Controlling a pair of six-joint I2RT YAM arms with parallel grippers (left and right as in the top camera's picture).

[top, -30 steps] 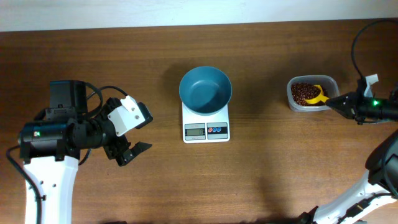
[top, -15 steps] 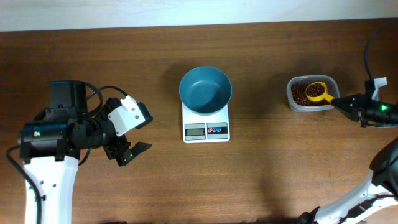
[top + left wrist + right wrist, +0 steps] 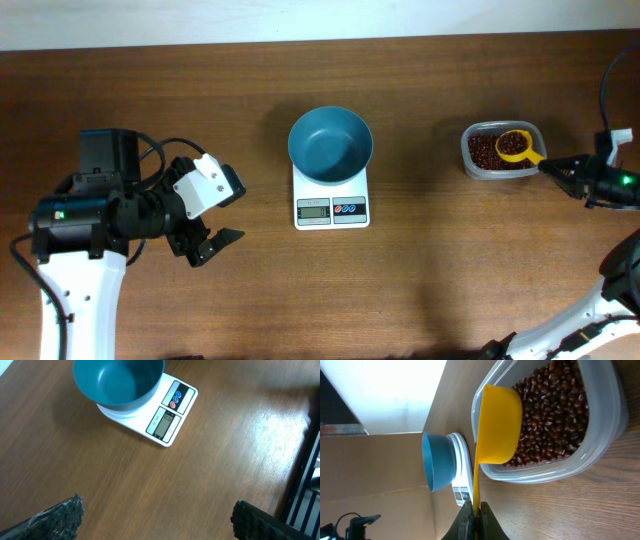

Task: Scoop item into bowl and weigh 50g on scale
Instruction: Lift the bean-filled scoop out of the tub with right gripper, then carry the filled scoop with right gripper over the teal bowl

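Beans (image 3: pixel 483 152) lie in the clear tub (image 3: pixel 495 175) at the right of the surface, well apart from the bowl (image 3: pixel 330 143) that sits on the scale (image 3: pixel 331 208). The right gripper (image 3: pixel 553 168) is clenched on the end of a yellow scoop (image 3: pixel 513 146) held over the tub. With such an end grip, I judge that a quick swing could tilt the cup and spill beans short of the bowl. The right arm reaches in low from the right edge. The left gripper (image 3: pixel 212 246) rests spread, holding nothing.

Empty teal bowl (image 3: pixel 330 145) upright on small white scale (image 3: pixel 332 207), dark reddish-brown beans (image 3: pixel 483 151) heaped in clear tub (image 3: pixel 500 174) well apart
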